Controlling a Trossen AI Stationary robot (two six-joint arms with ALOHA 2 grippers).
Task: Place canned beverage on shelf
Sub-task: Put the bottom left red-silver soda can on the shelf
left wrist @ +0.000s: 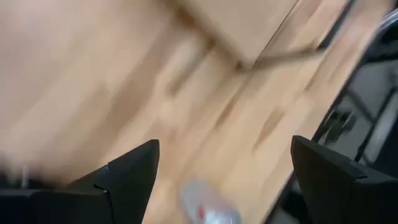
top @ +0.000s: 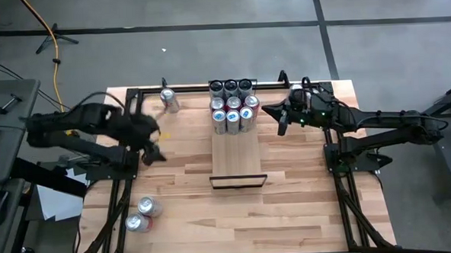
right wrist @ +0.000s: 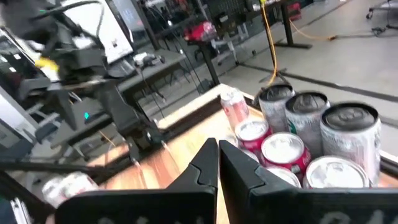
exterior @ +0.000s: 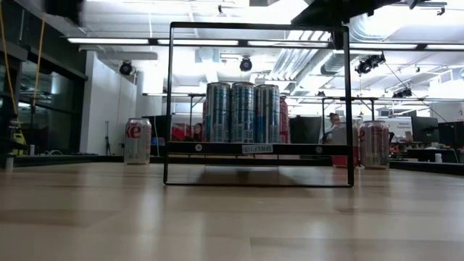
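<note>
We see the left claw [left wrist: 217, 180] spread wide and empty above the table [top: 290, 200]; the right claw [right wrist: 219, 163], pinched closed on nothing, hovers beside the shelf's [top: 236, 153] cans [top: 233, 105]

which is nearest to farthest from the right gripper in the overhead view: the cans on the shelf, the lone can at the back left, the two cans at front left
From the right gripper:
1. Cans on the shelf, just beside it.
2. Lone can, back left.
3. Two cans, front left corner.
</note>
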